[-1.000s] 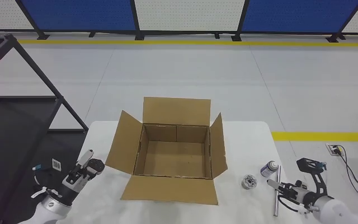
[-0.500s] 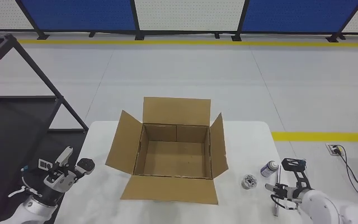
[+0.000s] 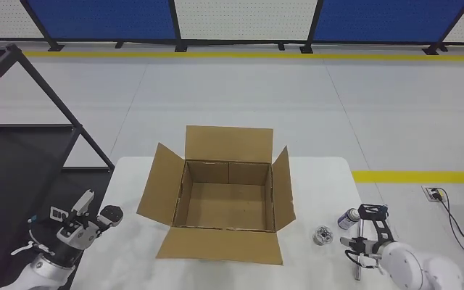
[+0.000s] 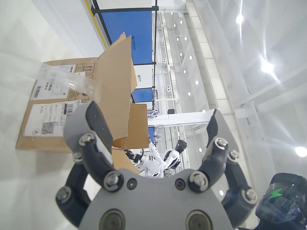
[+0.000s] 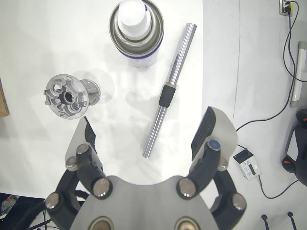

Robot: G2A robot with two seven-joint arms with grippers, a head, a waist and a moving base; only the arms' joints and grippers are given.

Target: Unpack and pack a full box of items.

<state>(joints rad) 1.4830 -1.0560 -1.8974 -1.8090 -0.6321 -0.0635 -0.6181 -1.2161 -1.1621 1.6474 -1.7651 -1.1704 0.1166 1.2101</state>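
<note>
The open cardboard box [image 3: 225,196] stands mid-table with its flaps spread and its visible floor bare; its labelled side [image 4: 60,111] faces the left wrist view. To its right stand a spray can [image 3: 349,217] [image 5: 136,32] with a white cap and a grey metal hub part [image 3: 322,235] [image 5: 69,96]. A chrome rod [image 3: 358,255] [image 5: 172,87] with a black collar lies beside them. My right gripper [image 3: 371,217] [image 5: 148,120] hovers open over the rod's near end, one finger on each side. My left gripper [image 3: 85,206] [image 4: 156,116] is open and holds nothing, left of the box.
The rod lies close to the right edge of the white table [image 3: 319,181]. Beyond that edge, cables and a wall socket [image 5: 286,7] are on the floor. A black plastic-wrapped object [image 4: 278,197] sits beside the left gripper. A dark rack [image 3: 29,145] stands left of the table.
The left arm drew back leftward, away from the box. The right gripper moved left and came over the rod.
</note>
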